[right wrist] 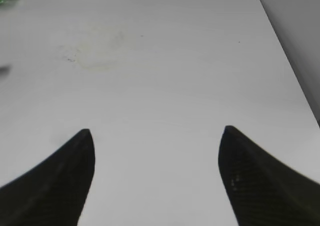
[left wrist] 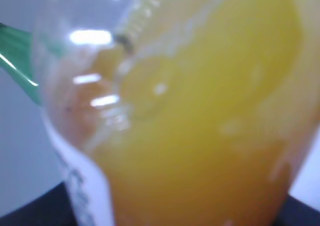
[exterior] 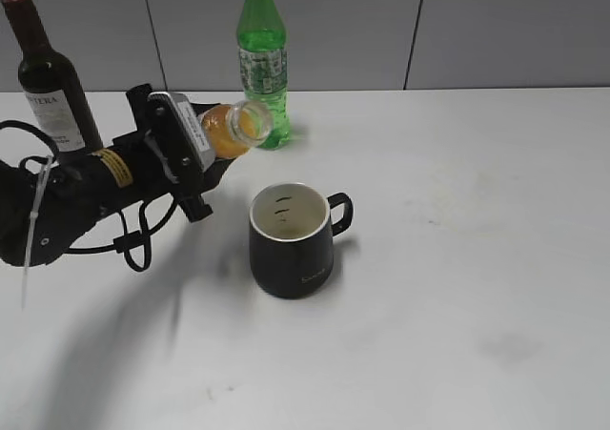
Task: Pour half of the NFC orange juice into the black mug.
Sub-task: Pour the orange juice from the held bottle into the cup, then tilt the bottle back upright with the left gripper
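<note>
Orange juice bottle [exterior: 232, 128] pinched in left hand [exterior: 191, 153]; one black mug [exterior: 291, 239]; right hand [right wrist: 155, 173] spread.

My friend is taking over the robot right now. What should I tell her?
Left gripper: shut on the NFC orange juice, tipped sideways, mouth up and left of the black mug, not yet over it.
Right gripper: open, empty, over bare table.
Mug: upright mid-table, handle to the right; no juice visible inside.
Done: bottle picked up and tilted.
Left: bring mouth over the mug, pour half, set bottle down.
</note>
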You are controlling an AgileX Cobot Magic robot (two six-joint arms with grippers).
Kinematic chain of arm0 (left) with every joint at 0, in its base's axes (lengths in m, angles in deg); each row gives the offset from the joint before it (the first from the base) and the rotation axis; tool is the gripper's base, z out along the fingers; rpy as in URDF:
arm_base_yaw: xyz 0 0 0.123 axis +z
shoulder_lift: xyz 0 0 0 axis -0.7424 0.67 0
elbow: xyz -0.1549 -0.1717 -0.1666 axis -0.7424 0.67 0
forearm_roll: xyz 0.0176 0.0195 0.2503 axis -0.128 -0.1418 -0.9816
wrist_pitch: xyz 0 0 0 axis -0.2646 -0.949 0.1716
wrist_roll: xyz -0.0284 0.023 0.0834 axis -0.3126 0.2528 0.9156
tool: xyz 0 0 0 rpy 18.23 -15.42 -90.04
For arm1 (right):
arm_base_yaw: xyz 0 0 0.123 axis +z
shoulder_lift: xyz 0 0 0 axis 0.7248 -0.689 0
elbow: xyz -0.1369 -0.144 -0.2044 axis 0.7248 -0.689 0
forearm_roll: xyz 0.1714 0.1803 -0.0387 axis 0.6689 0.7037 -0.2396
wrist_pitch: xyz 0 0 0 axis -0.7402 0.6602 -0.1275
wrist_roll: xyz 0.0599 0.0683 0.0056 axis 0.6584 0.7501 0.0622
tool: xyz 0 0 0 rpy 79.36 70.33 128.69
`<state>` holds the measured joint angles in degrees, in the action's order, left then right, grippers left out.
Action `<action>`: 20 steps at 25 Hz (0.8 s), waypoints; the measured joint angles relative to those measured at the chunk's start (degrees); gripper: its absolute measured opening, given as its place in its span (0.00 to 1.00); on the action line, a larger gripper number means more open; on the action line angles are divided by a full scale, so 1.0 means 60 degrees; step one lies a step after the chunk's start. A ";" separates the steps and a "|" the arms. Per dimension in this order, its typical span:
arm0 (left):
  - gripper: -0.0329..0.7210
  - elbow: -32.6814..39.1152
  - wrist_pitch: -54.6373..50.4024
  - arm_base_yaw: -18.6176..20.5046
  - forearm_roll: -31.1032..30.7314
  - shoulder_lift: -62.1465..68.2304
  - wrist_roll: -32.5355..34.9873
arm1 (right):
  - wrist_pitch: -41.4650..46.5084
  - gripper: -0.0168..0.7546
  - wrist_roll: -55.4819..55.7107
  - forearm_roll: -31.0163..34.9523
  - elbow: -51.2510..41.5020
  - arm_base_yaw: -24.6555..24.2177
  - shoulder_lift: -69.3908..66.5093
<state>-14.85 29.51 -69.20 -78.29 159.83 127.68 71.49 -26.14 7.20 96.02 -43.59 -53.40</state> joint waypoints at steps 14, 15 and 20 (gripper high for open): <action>0.67 -0.0755 0.0479 0.0000 0.0161 0.0327 0.0596 | 0.0000 0.78 0.0000 0.0000 0.0000 0.0000 0.0000; 0.67 -0.0763 0.0465 0.0000 0.0180 0.0328 0.0596 | 0.0000 0.78 0.0000 0.0000 0.0000 0.0000 0.0000; 0.67 -0.0774 0.0457 0.0000 0.0180 0.0453 0.0606 | 0.0000 0.78 0.0000 0.0000 0.0000 0.0000 0.0000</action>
<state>-19.49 32.26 -69.20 -77.21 162.55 131.31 71.49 -26.14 7.20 96.02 -43.59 -53.40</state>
